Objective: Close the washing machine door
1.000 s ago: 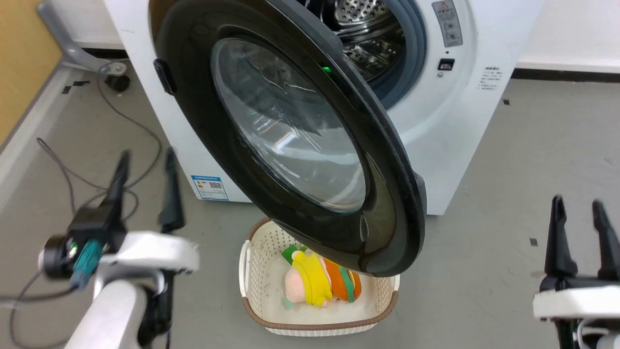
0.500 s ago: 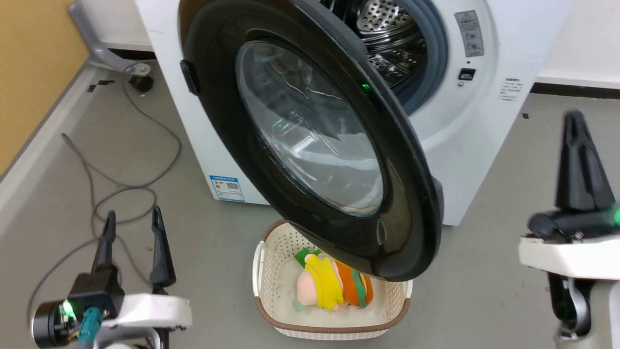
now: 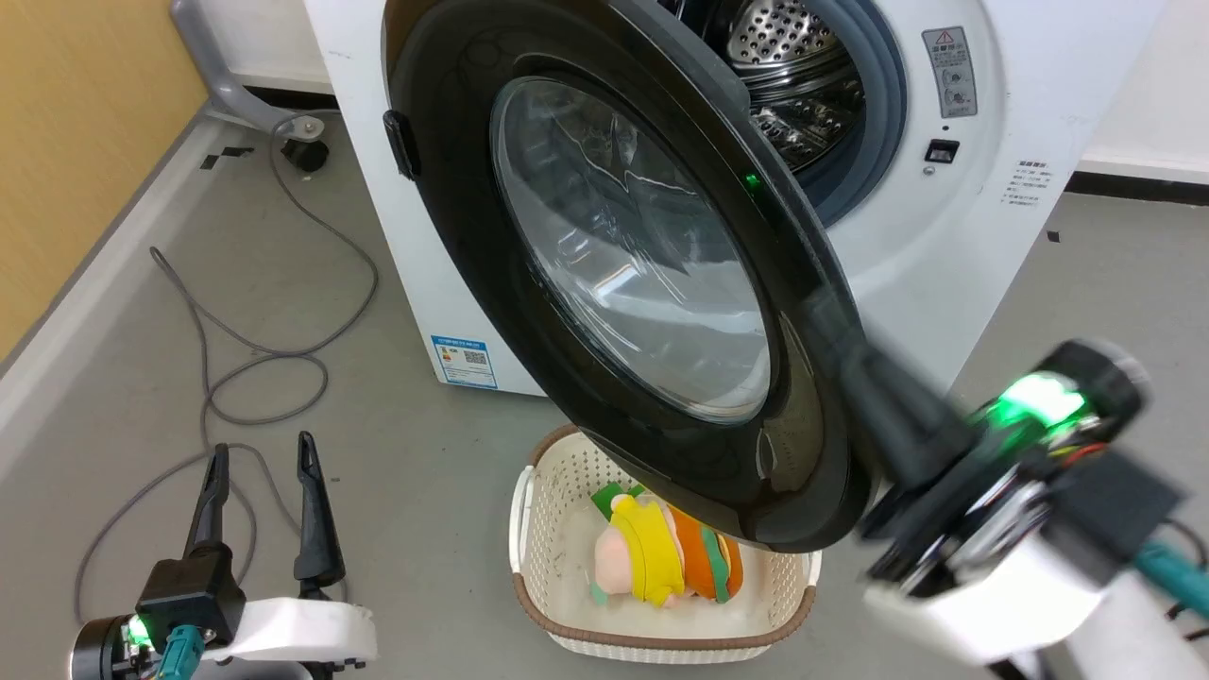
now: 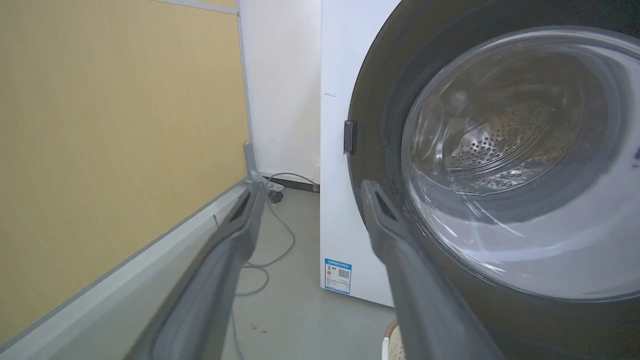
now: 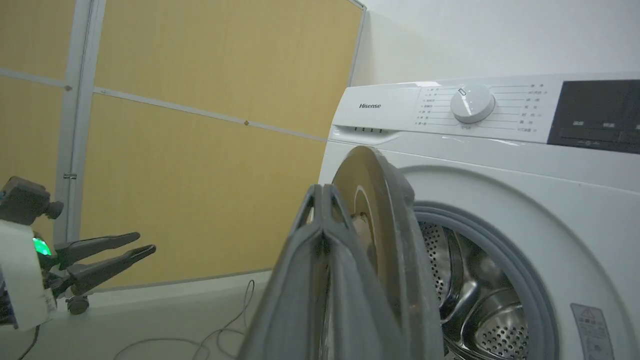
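Note:
The washing machine door [image 3: 633,264], glossy black with a bulging glass window, stands swung open from its hinge on the left of the white washing machine [image 3: 945,264]. The steel drum [image 3: 803,66] shows behind it. My right gripper [image 3: 831,316], blurred by motion, reaches up-left to the door's free edge. In the right wrist view that gripper [image 5: 320,189] is shut with nothing in it, beside the door [image 5: 380,225]; whether it touches is unclear. My left gripper [image 3: 260,453] stands open high over the floor, left of the machine. Its fingers [image 4: 250,210] frame the floor and a cable.
A cream perforated basket [image 3: 557,491] with a plush toy [image 3: 671,557] sits on the floor under the door's lower edge. A grey cable [image 3: 264,359] loops across the floor at the left. A yellow wall panel [image 3: 76,142] and a grey baseboard run along the left side.
My right gripper has shut and swung up and left from the lower right to the door's free edge. The left gripper sits lower in the picture. The head camera has shifted.

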Motion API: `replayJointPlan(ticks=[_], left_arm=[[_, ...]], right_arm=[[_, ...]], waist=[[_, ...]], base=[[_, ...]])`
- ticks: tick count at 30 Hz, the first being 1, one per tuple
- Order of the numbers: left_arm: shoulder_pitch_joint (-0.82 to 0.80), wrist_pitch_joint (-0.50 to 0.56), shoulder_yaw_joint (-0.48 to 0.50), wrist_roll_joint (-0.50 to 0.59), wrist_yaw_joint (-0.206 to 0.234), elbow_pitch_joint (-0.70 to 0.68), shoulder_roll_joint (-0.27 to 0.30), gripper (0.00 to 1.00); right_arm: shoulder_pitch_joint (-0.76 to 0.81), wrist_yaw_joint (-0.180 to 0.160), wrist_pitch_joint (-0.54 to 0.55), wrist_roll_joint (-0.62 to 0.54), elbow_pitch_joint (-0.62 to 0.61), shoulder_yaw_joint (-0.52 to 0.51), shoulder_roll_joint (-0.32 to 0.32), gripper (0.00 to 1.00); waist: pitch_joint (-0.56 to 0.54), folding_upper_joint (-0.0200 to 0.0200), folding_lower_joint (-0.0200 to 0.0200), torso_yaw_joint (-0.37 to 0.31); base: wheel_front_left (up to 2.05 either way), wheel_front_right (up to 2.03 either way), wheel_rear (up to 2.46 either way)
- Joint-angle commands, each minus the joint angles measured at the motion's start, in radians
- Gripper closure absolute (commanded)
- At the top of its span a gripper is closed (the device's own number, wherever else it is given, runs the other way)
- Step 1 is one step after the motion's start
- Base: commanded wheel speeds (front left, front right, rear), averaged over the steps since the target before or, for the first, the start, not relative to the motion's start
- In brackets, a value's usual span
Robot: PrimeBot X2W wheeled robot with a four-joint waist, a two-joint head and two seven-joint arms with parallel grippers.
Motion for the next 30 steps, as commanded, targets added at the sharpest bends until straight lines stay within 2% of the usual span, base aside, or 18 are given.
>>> replayJointPlan(ticks=[1,7,13,21,30], left_arm=[[0.009,-0.004,0.009,0.011,-0.007,0.001,-0.008,0.0],[0.004,-0.004,0.036,0.04,-0.033,-0.006,-0.038,0.0],[-0.01,-0.004,0.06,0.062,-0.059,-0.008,-0.06,0.0],[-0.03,-0.004,0.065,0.092,-0.079,-0.016,-0.087,0.0],[-0.08,-0.004,0.051,0.101,-0.097,-0.015,-0.106,0.0]], right_arm=[[-0.015,0.001,-0.004,0.001,0.009,0.033,-0.022,1.0],[-0.008,0.001,-0.004,-0.008,0.097,0.152,-0.091,1.0],[0.013,0.001,-0.004,0.003,0.221,0.181,-0.125,1.0],[0.006,0.001,-0.004,0.029,0.34,0.114,-0.12,1.0],[-0.075,0.001,-0.004,0.052,0.449,-0.086,-0.062,1.0]], waist=[[0.001,-0.0001,0.0,-0.001],[0.013,-0.0001,0.0,-0.009],[0.034,-0.0001,0.0,-0.018],[0.08,-0.0001,0.0,-0.023],[0.171,-0.0001,0.0,-0.016]], base=[[0.0,0.0,0.0],[0.0,0.0,0.0],[0.0,0.0,0.0],[0.0,0.0,0.0],[0.0,0.0,0.0]])
